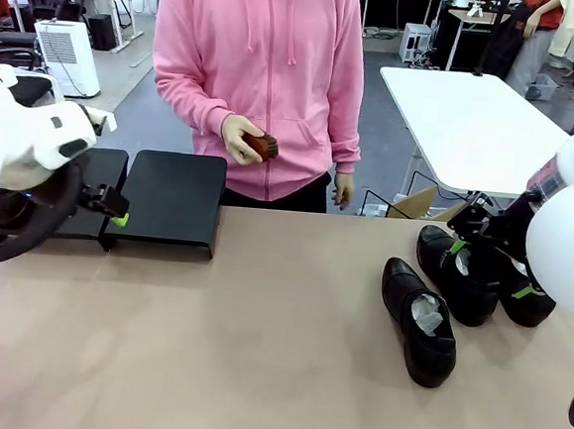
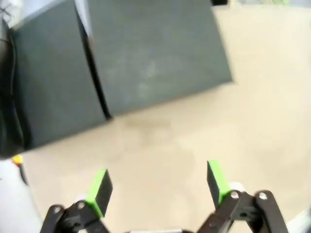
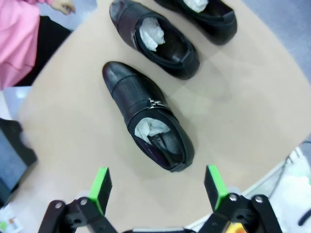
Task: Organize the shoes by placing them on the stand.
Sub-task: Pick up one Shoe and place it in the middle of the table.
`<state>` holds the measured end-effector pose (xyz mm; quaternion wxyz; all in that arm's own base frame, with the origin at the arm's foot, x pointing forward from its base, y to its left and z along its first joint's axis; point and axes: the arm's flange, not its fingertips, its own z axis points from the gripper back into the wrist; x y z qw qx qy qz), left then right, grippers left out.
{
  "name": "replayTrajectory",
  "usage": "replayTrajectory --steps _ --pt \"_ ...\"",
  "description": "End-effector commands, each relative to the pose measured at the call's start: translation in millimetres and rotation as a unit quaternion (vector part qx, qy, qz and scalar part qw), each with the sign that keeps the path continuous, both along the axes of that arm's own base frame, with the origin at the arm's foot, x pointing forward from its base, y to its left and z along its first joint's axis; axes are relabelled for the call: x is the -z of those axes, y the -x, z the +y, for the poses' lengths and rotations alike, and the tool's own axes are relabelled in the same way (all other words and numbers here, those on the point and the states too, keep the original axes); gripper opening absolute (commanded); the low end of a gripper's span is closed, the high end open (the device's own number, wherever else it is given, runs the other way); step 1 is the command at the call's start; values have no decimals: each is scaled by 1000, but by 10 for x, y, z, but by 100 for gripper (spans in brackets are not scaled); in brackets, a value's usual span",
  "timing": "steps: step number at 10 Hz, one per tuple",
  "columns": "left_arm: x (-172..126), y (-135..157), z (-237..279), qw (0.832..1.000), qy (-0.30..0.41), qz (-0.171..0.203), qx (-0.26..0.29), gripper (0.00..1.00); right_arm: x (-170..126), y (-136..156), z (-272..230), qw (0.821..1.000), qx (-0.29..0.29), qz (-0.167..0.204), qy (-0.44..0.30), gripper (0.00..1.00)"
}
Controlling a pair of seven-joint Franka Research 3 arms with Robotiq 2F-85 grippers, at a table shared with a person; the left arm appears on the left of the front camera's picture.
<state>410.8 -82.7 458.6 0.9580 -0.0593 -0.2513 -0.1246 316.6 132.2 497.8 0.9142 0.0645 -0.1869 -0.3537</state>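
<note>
Beige desk (image 1: pixel 253 391) runs across to a person (image 1: pixel 259 63) in a pink hoodie at twelve o'clock, who holds a small brown object (image 1: pixel 261 146) in one hand. By my reckoning the job is under way. The stand (image 1: pixel 174 196), two black units side by side at ten o'clock on the desk, has a black shoe on its left unit, and the three other shoes (image 1: pixel 418 319) I can see all lie on the desk at three o'clock, white paper stuffed in each. Every one of them has yet to be carried across.

My right hand (image 3: pixel 158 187) hangs over that group, pointed down at the desk, fingers spread wide with nothing between them. In its wrist view the closest shoe (image 3: pixel 148 119) lies heel toward me at twelve o'clock, just beyond the green pads (image 3: pixel 100 187), with the other two farther off.

My left hand (image 2: pixel 158 182) hovers over bare desk just in front of the stand — also spread open and empty, the seam between the two units at eleven o'clock from its fingers.
</note>
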Motion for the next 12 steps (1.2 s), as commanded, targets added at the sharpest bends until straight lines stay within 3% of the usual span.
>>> replayTrajectory --steps 1,4,5,7,9,12 --pt "-372 93 436 998 -8 66 4 100 -2 -10 -8 1000 -5 -6 0 100" --pt "-321 -43 613 995 4 94 -41 100 -2 -10 -8 1000 -5 -6 0 100" --pt "-381 210 460 997 10 82 -3 100 -1 0 0 1000 0 0 0 100" --pt "-381 210 460 997 10 82 -3 100 48 7 83 995 -73 44 49 100" --pt "-381 210 460 997 10 82 -3 100 -97 140 247 988 -129 57 62 100" --pt "-381 210 460 997 10 82 -3 100 -209 559 540 975 -150 116 111 100"
